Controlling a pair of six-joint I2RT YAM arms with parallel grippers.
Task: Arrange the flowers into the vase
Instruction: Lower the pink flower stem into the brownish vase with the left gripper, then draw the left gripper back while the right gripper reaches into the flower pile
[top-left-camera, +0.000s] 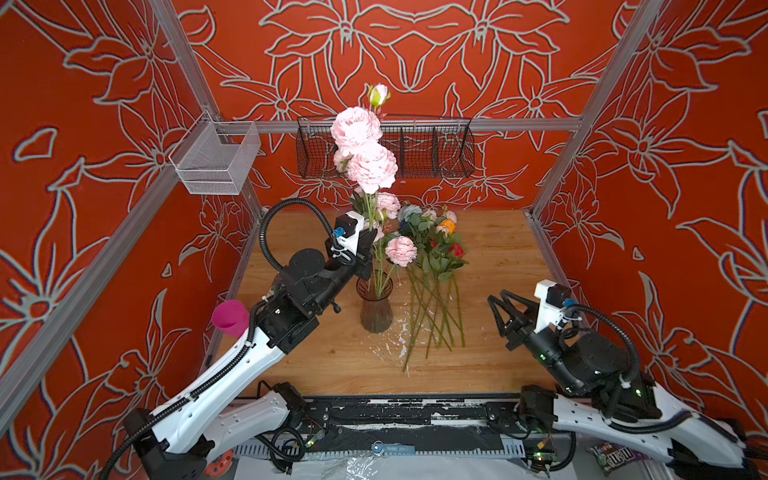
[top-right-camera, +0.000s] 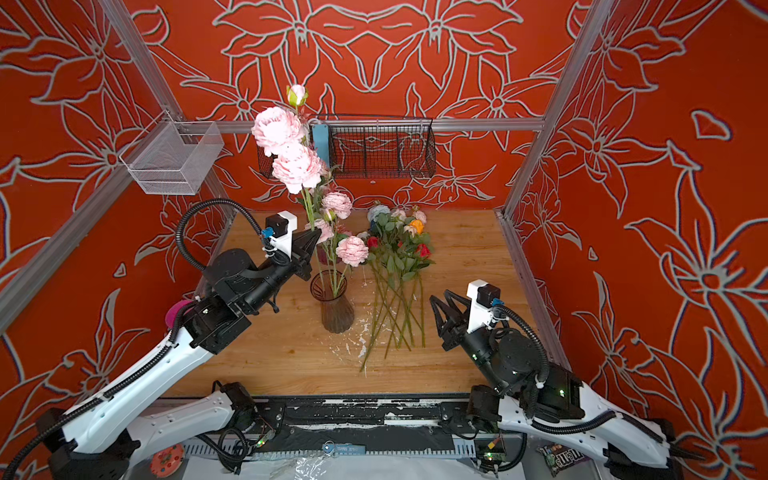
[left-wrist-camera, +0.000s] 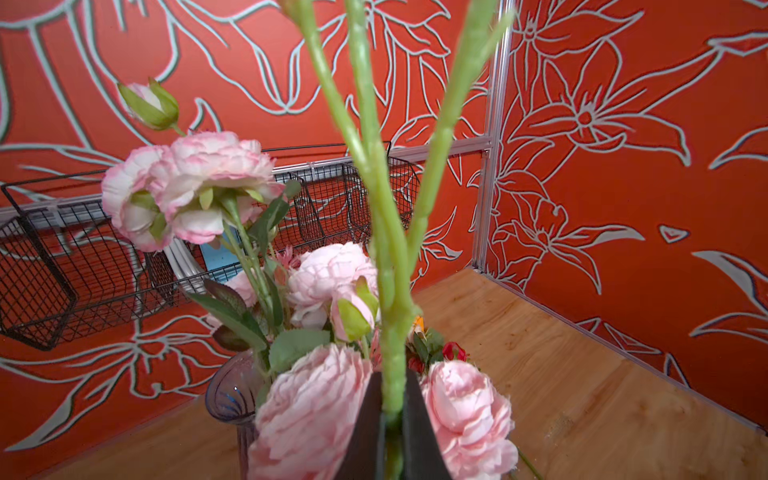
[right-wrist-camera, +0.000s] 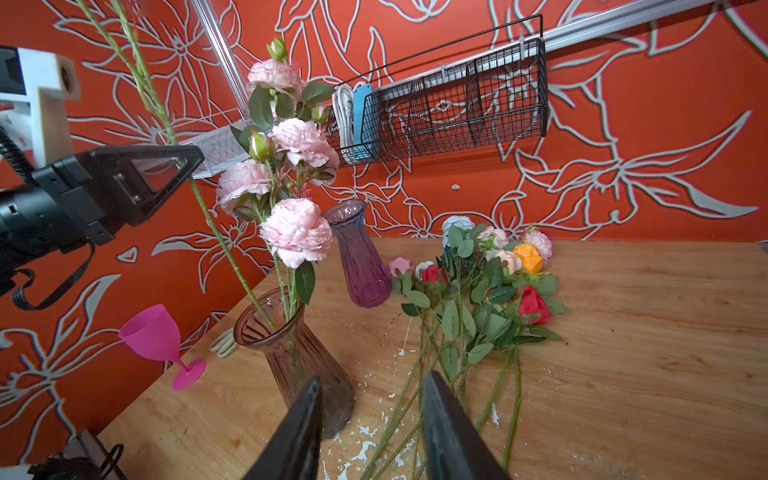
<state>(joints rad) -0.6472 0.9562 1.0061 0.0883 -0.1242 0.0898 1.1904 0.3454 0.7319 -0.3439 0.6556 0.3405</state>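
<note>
- left gripper (top-right-camera: 313, 241) squeezes a pink flower stem (left-wrist-camera: 384, 249) above the vase (top-right-camera: 334, 307), middle of frame
- right gripper (top-right-camera: 439, 296) is loose and holds nothing, lower right

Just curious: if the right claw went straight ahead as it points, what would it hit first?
Probably the stems of the roses lying on the table; the open right gripper aims there, though depth is unclear.
</note>
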